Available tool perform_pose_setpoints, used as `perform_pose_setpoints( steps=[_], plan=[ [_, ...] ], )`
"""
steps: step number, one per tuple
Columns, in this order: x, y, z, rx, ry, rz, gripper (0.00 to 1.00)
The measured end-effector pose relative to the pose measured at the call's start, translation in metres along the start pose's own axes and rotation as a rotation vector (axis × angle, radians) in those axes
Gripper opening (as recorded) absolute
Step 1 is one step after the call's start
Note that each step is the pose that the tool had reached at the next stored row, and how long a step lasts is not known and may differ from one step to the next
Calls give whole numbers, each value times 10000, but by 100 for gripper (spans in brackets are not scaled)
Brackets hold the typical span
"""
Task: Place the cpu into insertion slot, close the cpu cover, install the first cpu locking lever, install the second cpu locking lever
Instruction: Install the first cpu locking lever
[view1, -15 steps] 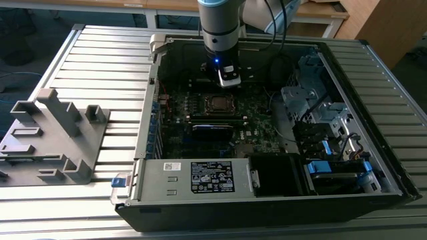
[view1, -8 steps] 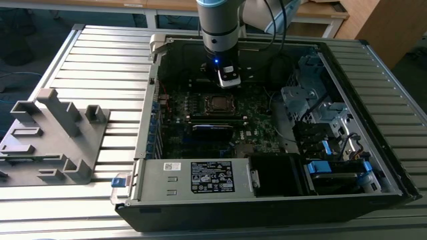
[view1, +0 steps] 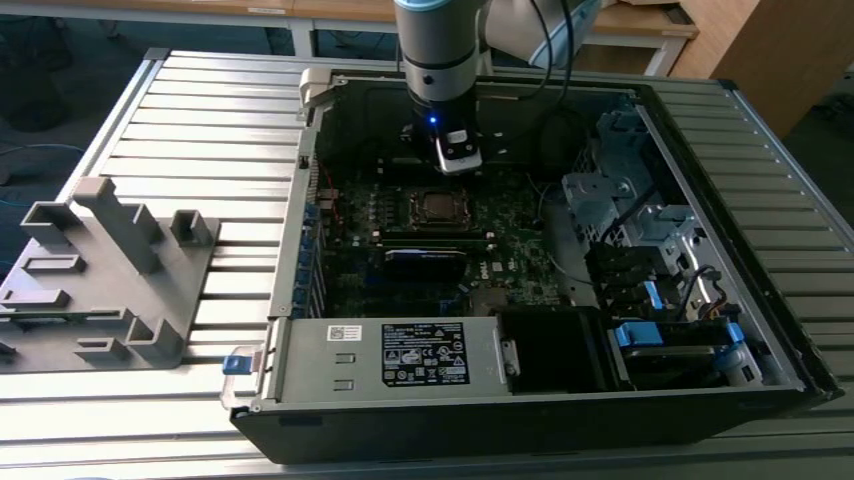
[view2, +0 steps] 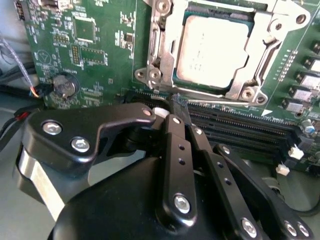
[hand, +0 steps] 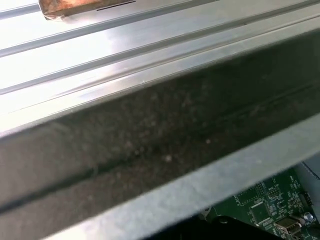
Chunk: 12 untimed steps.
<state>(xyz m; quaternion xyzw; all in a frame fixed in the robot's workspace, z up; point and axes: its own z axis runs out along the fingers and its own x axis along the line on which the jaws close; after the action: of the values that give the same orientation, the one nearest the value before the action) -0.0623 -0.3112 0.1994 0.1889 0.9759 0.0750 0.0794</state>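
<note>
The cpu (view1: 439, 208) (view2: 212, 50), with a dull silvery-brown top, lies flat in the insertion slot (view1: 415, 210) on the green board. The silvery cpu cover (view2: 167, 55) lies down around it, and the chip shows through its window. A thin metal lever rod (view2: 220, 102) runs along the socket edge closest to my fingertips. My gripper (view1: 458, 163) (view2: 181, 106) hangs inside the open computer case, just beyond the socket in the exterior view. Its black fingers (view2: 172, 131) are pressed together with nothing between them, the tips close to the socket's edge.
A grey metal box (view1: 400, 355) with a white label sits at the case's front. A long black module (view1: 427, 257) lies beside the socket, with memory slots (view2: 240, 125) nearby. Drive bays (view1: 654, 300) fill the exterior view's right. A grey plastic fixture (view1: 107, 270) stands on the slatted table (hand: 100, 45).
</note>
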Motion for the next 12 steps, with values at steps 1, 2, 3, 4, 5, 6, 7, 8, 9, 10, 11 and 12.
perform_pose_setpoints(
  steps=[1, 2, 3, 4, 5, 6, 7, 8, 9, 10, 11, 12],
  plan=[
    [0, 0, 0, -2, -1, 0, 10],
    [1, 0, 0, -2, -1, -1, 10],
    [4, -1, 0, -2, -2, 2, 10],
    [9, -3, 0, -2, -1, 4, 10],
    [14, -4, 0, 0, -1, 11, 10],
    [17, -2, 2, 1, -2, 19, 10],
    [19, -1, 4, 2, -4, 35, 10],
    [21, 1, 7, 7, -12, 76, 10],
    [22, 3, 9, 15, -22, 130, 10],
    [23, 5, 12, 22, -33, 188, 10],
    [24, 7, 14, 29, -43, 245, 10],
    [25, 9, 16, 37, -52, 293, 10]
  ],
)
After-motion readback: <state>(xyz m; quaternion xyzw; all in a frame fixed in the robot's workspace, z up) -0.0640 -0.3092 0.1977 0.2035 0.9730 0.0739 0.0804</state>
